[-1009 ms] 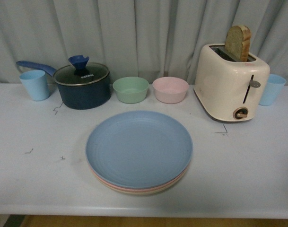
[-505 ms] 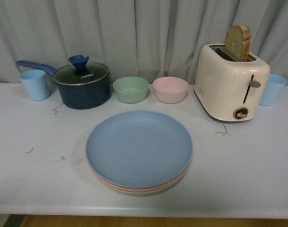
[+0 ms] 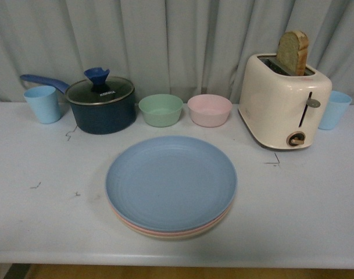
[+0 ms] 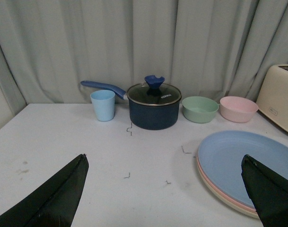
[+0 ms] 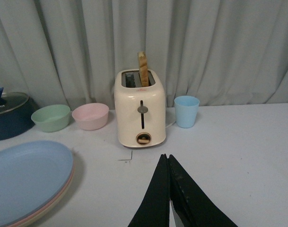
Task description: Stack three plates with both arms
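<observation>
The three plates lie in one stack at the middle front of the table. The blue plate is on top, the pink plate shows as a thin rim under it, and the beige plate is at the bottom. The stack also shows in the left wrist view and in the right wrist view. Neither gripper shows in the front view. My left gripper is open and empty above the table, beside the stack. My right gripper is shut and empty above the table, in front of the toaster.
At the back stand a light blue cup, a dark blue lidded saucepan, a green bowl, a pink bowl, a cream toaster holding a bread slice, and another blue cup. A grey curtain hangs behind.
</observation>
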Robot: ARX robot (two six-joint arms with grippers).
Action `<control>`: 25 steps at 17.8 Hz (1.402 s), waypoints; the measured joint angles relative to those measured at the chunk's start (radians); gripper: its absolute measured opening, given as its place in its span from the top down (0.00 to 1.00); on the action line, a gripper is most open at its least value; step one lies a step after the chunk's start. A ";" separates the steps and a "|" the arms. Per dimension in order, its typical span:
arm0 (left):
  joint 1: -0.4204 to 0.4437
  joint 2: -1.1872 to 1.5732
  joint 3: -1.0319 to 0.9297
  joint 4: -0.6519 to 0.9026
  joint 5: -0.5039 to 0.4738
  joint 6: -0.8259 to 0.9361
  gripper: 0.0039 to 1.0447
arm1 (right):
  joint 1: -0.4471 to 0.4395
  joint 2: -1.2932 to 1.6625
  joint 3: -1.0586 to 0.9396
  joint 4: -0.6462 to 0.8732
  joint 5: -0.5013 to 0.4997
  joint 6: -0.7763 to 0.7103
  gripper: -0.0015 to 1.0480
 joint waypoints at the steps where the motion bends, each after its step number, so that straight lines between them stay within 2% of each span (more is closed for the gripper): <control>1: 0.000 0.000 0.000 0.000 0.000 0.000 0.06 | 0.000 -0.019 0.000 -0.016 0.000 0.000 0.98; 11: 0.000 0.000 0.000 0.000 0.000 0.000 0.06 | 0.000 -0.161 0.000 -0.161 0.000 0.000 0.98; 13: 0.000 0.000 0.000 0.000 -0.001 0.000 0.06 | 0.000 -0.299 0.000 -0.338 -0.002 0.000 0.98; 17: 0.000 0.000 0.000 0.000 0.000 0.000 0.06 | 0.000 -0.325 0.000 -0.332 -0.001 -0.001 0.97; 21: 0.000 0.000 0.000 0.000 0.000 0.000 0.06 | 0.000 -0.325 0.000 -0.332 -0.001 -0.001 0.64; 22: 0.000 0.000 0.000 0.000 0.000 0.000 0.06 | 0.000 -0.325 0.000 -0.332 -0.001 -0.001 0.51; 25: 0.000 0.000 0.000 0.000 0.000 0.000 0.06 | 0.000 -0.325 0.000 -0.332 -0.001 -0.001 0.27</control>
